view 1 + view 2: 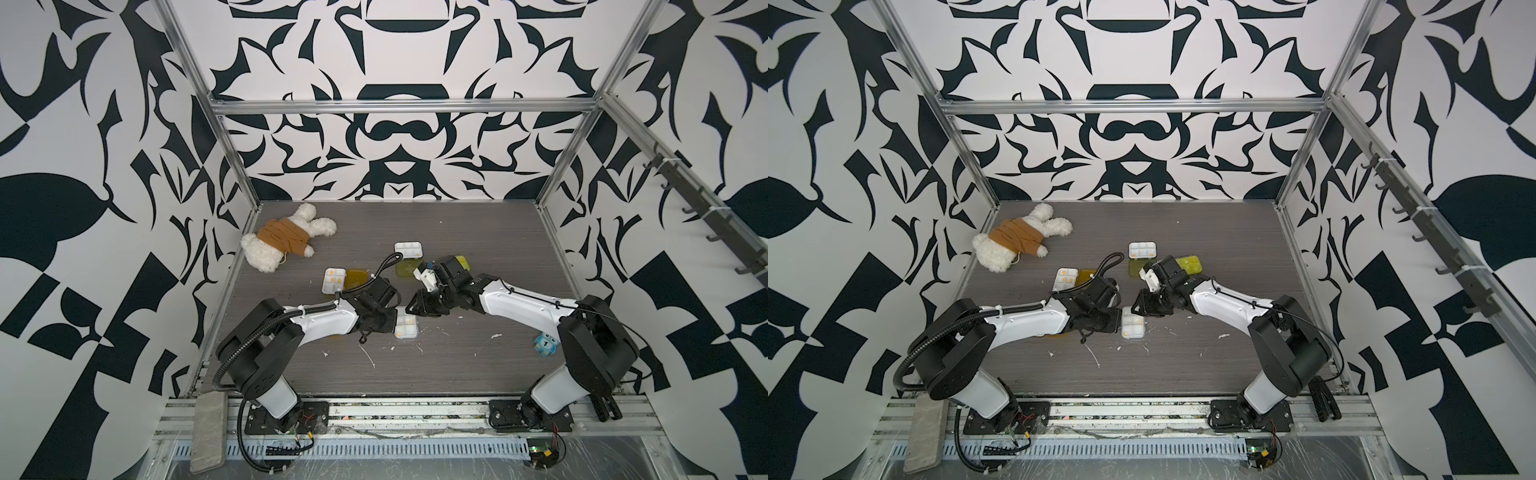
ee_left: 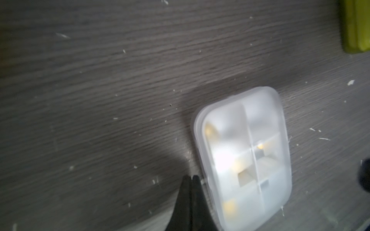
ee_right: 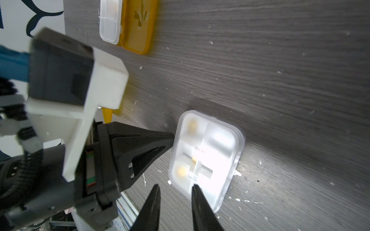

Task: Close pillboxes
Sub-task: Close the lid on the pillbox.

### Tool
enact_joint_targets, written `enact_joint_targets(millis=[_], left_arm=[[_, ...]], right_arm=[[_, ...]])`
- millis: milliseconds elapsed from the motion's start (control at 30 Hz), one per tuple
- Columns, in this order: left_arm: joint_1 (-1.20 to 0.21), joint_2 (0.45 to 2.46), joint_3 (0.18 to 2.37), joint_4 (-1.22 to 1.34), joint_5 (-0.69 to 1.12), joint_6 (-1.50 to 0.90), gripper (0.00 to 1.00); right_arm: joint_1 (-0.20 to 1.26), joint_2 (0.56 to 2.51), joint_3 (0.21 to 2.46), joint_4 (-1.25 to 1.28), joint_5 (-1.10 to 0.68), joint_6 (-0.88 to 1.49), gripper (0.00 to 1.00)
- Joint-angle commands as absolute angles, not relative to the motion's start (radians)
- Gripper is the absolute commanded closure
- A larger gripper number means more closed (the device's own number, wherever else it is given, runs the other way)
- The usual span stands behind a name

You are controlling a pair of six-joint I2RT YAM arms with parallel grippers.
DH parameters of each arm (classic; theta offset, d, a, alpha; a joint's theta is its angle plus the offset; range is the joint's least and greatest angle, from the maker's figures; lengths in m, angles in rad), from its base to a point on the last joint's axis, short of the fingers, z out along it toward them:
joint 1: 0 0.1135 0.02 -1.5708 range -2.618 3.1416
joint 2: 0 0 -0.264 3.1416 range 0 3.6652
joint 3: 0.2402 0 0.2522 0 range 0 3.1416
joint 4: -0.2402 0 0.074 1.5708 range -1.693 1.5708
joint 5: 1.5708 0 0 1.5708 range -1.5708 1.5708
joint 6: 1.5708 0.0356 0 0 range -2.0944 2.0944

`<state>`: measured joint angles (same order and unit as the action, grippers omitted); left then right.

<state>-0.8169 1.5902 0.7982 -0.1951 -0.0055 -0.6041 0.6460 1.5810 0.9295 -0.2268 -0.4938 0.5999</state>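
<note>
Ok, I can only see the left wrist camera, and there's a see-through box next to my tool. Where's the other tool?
Observer: The right tool is right beside that same clear pillbox, jaws apart, gripping nothing.
Operator: Are any boxes open?
Observer: Yes. The amber pillbox near the plush bear lies wide open.
Operator: Any more?
Observer: The yellow-green pillbox farther back is open too, with its lid folded out flat.

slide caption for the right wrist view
Open right gripper hangs at one end of the clear pillbox while the shut left gripper points at its side.
</note>
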Motion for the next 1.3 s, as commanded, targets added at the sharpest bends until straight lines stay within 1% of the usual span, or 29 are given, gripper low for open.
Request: enact_joint_targets(millis=[0,67,167,267,400,533,700,900,933,1267], left_arm=[[-0.821,1.521,0.773,-0.239,-0.042,-0.630,1.00],[-0.821,1.494,0.762,-0.254,-0.061,-0.637,1.00],[-0.820,1.467,0.760,-0.276,-0.088,-0.634,1.00],[-0.820,1.441,0.758,-0.274,-0.105,-0.628,1.00],[-0.820,1.406,0.753,-0.281,-0.162,-0.628,1.00],[-0.820,1.350,0.708,-0.270,-0.199,-0.680,1.00],[-0.819,1.267,0.643,-0.255,-0.268,-0.709,1.00],[-0.814,1.153,0.597,-0.264,-0.352,-0.740,1.00],[-0.813,1.142,0.589,-0.263,-0.358,-0.745,1.00],[-0.805,1.115,0.576,-0.275,-0.378,-0.748,1.00]], right_arm=[[0.650,1.583,0.969,-0.222,-0.482,0.596,0.72],[0.653,1.586,0.981,-0.253,-0.442,0.584,0.72],[0.681,1.606,1.033,-0.370,-0.292,0.536,0.72],[0.747,1.650,1.097,-0.463,-0.138,0.499,0.71],[0.855,1.731,1.204,-0.587,0.116,0.453,0.71],[0.907,1.786,1.272,-0.635,0.243,0.431,0.70],[0.940,1.821,1.303,-0.638,0.243,0.423,0.70],[0.956,1.836,1.295,-0.595,0.203,0.449,0.70],[0.957,1.837,1.294,-0.591,0.166,0.452,0.70],[0.962,1.847,1.287,-0.575,0.155,0.466,0.70]])
